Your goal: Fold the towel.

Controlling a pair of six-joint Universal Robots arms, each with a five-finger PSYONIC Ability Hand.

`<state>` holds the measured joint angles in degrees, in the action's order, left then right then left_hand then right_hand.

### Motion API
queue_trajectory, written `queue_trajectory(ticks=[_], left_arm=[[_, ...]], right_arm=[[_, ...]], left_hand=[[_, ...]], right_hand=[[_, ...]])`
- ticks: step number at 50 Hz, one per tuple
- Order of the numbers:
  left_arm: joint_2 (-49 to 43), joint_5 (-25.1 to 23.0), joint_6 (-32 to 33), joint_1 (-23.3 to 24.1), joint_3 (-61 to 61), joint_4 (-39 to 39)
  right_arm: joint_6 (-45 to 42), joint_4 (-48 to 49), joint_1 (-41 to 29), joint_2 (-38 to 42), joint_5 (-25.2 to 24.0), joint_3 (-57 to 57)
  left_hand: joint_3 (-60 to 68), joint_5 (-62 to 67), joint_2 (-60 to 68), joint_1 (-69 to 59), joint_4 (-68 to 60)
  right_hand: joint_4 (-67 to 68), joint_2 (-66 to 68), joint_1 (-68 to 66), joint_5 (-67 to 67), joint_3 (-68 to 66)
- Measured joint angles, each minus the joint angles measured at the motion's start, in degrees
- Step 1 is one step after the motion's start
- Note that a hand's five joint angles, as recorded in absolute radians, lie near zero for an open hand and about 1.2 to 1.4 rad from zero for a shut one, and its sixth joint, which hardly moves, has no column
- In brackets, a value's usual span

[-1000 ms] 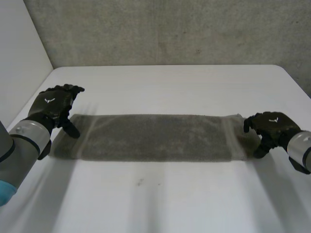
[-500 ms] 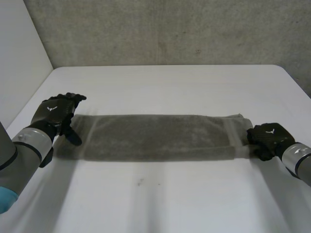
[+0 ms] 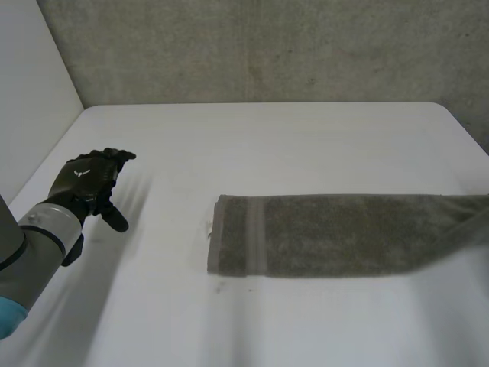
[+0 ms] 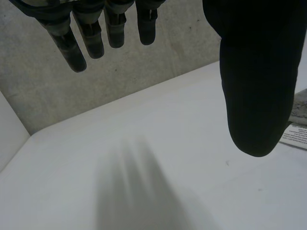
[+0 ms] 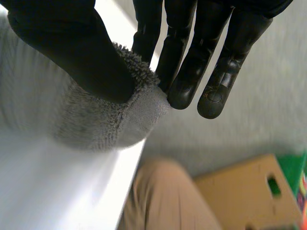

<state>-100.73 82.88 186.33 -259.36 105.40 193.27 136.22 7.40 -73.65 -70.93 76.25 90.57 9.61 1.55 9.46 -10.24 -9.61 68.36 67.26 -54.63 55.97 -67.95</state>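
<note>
The towel point(image 3: 336, 233) lies in a long strip on the table point(image 3: 267, 145), from the middle of the frame to the right edge. The right hand point(image 5: 72, 52) pinches one end between thumb and fingers. The left hand point(image 3: 90, 177), at the left, hangs loose and holds nothing. The fold looks just begun. Next, I think, the pinched end must go over onto the free end.

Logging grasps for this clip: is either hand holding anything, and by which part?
The right hand pinches the towel by its end, between thumb and fingers; the left hand holds nothing.
</note>
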Motion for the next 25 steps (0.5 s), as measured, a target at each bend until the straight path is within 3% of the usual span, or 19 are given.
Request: queue_trajectory(ticks=[9,10,12,13,14,17,25], left_arm=[[0.1,0.0,0.0,0.0,0.2,0.0],[0.1,0.1,0.0,0.0,0.2,0.0],[0.1,0.1,0.0,0.0,0.2,0.0],[0.1,0.1,0.0,0.0,0.2,0.0],[0.1,0.1,0.0,0.0,0.2,0.0],[0.2,0.2,0.0,0.1,0.2,-0.1],[0.2,0.1,0.0,0.5,0.5,-0.3]], right_arm=[[6.6,-0.5,-23.4,-1.9,0.7,-7.9],[7.0,-0.5,-28.3,-1.2,1.0,-9.5],[7.1,-0.4,-30.6,-0.6,1.1,-10.2],[7.4,-0.4,-37.7,1.6,1.5,-12.4],[7.4,-0.4,-37.7,1.6,1.5,-12.4],[7.4,-0.3,-48.7,6.5,1.9,-15.6],[7.1,-0.4,-59.9,17.4,2.3,-18.6]], left_hand=[[0.0,0.0,0.0,0.0,0.0],[0.0,0.0,0.0,0.0,0.0],[0.0,0.0,0.0,0.0,0.0],[0.0,0.0,0.0,0.0,0.0],[0.0,0.0,0.0,0.0,0.0],[0.0,0.0,0.0,0.0,0.0],[0.0,0.0,0.0,0.0,0.1]], right_hand=[[0.0,0.0,0.0,0.1,-0.3],[0.0,0.0,0.0,0.1,-0.3],[0.0,0.0,0.0,0.1,-0.3],[0.0,0.0,0.0,0.1,-0.3],[0.0,0.0,0.0,0.1,-0.3],[0.0,0.0,0.0,0.1,-0.3],[0.0,0.0,0.0,0.2,-0.3]])
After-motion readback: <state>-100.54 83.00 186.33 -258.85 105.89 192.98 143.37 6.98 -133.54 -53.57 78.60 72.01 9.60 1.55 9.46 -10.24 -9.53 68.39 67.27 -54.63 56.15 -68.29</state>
